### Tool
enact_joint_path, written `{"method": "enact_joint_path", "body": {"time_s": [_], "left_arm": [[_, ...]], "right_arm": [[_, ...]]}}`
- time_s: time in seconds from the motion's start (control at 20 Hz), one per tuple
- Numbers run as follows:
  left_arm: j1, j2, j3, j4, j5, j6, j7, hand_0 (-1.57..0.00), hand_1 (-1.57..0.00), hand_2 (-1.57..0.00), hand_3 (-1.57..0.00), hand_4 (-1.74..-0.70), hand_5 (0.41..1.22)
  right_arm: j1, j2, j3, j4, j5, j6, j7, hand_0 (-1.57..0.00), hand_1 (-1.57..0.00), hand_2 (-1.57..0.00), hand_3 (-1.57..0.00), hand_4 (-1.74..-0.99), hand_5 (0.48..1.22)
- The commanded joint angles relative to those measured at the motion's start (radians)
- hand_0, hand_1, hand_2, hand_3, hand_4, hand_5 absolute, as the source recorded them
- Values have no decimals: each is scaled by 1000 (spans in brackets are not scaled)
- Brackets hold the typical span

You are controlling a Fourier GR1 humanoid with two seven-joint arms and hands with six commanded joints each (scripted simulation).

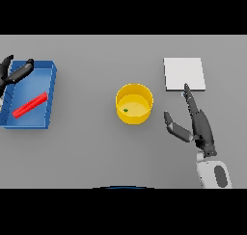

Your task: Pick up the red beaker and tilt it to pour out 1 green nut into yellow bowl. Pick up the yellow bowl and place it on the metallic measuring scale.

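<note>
I see the table (87, 152) from up here, with a few things on it: a flat, plain grey top that spans my view from nine o'clock to three. Its surface looks matte and evenly lit, with no strong glare anywhere. Soft, short shadows sit close under whatever stands on it, so the light seems to come from above. I can make out no walls, floor or windows; the tabletop runs past the left and right edges of my view.
</note>
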Motion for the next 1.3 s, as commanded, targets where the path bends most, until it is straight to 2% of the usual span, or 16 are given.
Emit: {"method": "enact_joint_path", "body": {"time_s": [0.0, 0.05, 0.1, 0.15, 0.25, 0.3, 0.35, 0.45, 0.65, 0.75, 0.85, 1.0, 1.1, 1.25], "left_arm": [[4, 1, 7, -4, 2, 9, -17, -68, -60, -57, -48, -708, 658], [13, 2, 13, -17, 5, 24, -38, -54, -48, -45, -38, -711, 663], [27, 5, 21, -20, 9, 35, -68, -43, -38, -36, -30, -711, 674], [36, -2, 19, -19, 9, 40, -73, -34, -30, -29, -24, -710, 679], [24, 6, 23, -19, 4, 44, -72, -22, -19, -18, -15, -710, 689], [19, 2, 27, -20, 6, 48, -77, -17, -15, -14, -12, -713, 683], [29, 6, 32, -25, 16, 42, -91, -13, -12, -11, -9, -719, 676], [27, 1, 38, -27, 27, 39, -94, -8, -7, -7, -6, -720, 667], [35, -9, 27, -35, 26, 41, -93, -3, -2, -2, -2, -715, 669], [33, -5, 31, -36, 31, 38, -88, -1, -1, -1, -1, -712, 676], [41, -1, 32, -45, 33, 42, -94, -1, 0, 0, 0, -714, 682], [58, 7, 38, -47, 40, 36, -116, 0, 0, 0, 0, -720, 687], [54, 9, 41, -44, 47, 22, -116, 0, 1, 1, 1, -722, 687], [54, 5, 46, -54, 58, 30, -105, 1, 1, 1, 1, -724, 686]], "right_arm": [[6, 3, 11, -4, 29, -16, 12, 1, 1, 1, 1, -1175, 672], [-3, -10, 18, -4, 56, -20, 23, 1, 1, 1, 1, -1163, 677], [-4, -17, 31, -6, 65, -8, 8, 1, 1, 1, 1, -1146, 691], [-17, -34, 41, -6, 71, 15, -3, 1, 1, 1, 1, -1132, 703], [-54, -93, 79, -3, 111, 80, -8, 1, 1, 1, 1, -1153, 728], [-85, -134, 91, 1, 139, 111, 9, 1, 1, 1, 1, -1172, 728], [-125, -174, 111, 14, 194, 127, 41, 1, 1, 1, 1, -1190, 716], [-209, -232, 176, 31, 300, 169, 69, 1, 1, 1, 1, -1216, 704], [-352, -326, 305, 84, 462, 250, -20, 1, 1, 1, 1, -1232, 702], [-418, -342, 358, 129, 519, 291, -23, 1, 1, 1, 1, -1223, 705], [-478, -359, 400, 169, 554, 334, -47, 1, 1, 1, 1, -1213, 705], [-550, -353, 462, 247, 601, 364, -87, 1, 1, 1, 1, -1215, 704], [-601, -349, 489, 291, 619, 408, -76, 1, 1, 1, 1, -1223, 705], [-656, -325, 537, 371, 660, 418, -82, 1, 1, 1, 1, -1226, 702]]}}
